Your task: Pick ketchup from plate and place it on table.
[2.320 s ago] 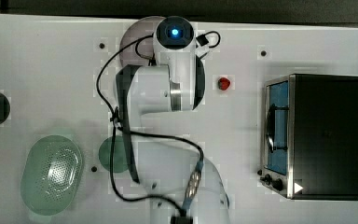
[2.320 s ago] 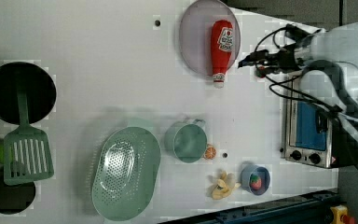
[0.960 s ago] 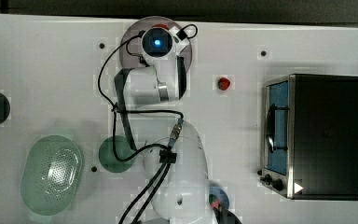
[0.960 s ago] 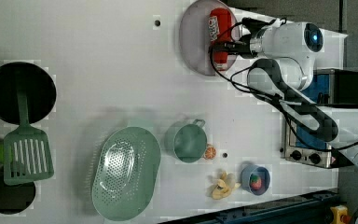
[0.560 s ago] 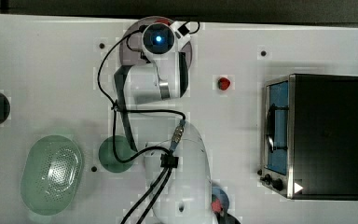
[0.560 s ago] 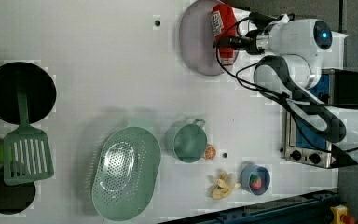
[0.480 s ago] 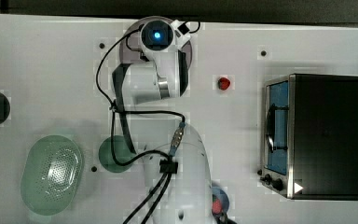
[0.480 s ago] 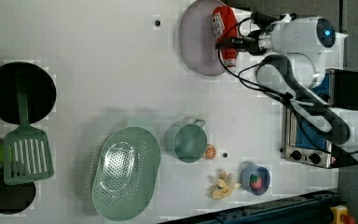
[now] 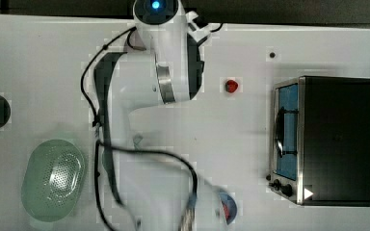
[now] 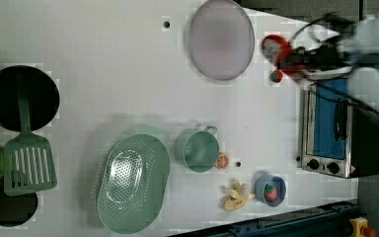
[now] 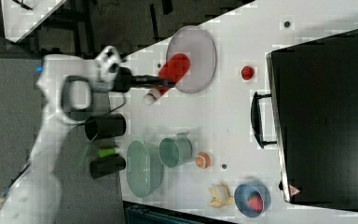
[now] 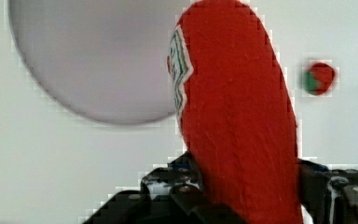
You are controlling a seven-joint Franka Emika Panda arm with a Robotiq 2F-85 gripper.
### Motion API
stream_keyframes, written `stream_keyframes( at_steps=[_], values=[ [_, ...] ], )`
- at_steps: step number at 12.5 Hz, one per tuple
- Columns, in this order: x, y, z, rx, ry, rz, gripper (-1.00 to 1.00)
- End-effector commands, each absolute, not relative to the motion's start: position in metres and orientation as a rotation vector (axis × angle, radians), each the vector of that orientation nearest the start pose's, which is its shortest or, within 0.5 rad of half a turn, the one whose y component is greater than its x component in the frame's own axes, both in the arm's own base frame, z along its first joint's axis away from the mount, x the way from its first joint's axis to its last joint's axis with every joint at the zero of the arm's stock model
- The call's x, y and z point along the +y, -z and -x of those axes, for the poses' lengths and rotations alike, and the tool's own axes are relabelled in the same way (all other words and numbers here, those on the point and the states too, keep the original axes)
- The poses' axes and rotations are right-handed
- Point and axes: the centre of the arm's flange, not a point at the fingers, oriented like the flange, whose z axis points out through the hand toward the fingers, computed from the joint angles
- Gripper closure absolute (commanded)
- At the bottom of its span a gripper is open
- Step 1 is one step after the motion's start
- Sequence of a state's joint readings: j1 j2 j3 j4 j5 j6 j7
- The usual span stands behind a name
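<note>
Aloft: slim red ketchup squeeze bottle [image 12: 237, 121] clamped in gripper [image 12: 242, 186], clear of bare pale mauve round plate [image 10: 221, 38], awaiting white table [image 10: 103, 74].

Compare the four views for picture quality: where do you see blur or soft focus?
Left view: the arm and ketchup are smeared by motion. Wrist view: the ketchup is sharp, while the plate and strawberry are soft. Top view: the lower arm is blurred. Right view: blocky throughout.
</note>
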State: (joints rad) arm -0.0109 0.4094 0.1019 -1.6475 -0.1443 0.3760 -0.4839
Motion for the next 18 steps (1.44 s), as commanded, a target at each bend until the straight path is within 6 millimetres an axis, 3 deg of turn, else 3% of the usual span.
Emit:
stream_keyframes(
  at_steps=[1,4,7,11,16,18],
  values=[
    [0.010,-0.417,-0.632,0.703,-0.101,3.171,-0.20],
    [-0.003,-0.417,-0.592,0.858,-0.133,3.152,-0.20],
    [-0.014,-0.397,-0.559,0.890,-0.060,3.116,-0.20],
    [-0.027,-0.330,-0.524,0.968,-0.080,3.033,-0.20],
    [-0.029,-0.247,-0.499,0.990,-0.024,2.990,-0.20],
    [-0.028,-0.224,-0.490,0.989,-0.051,2.992,-0.48]
  ],
)
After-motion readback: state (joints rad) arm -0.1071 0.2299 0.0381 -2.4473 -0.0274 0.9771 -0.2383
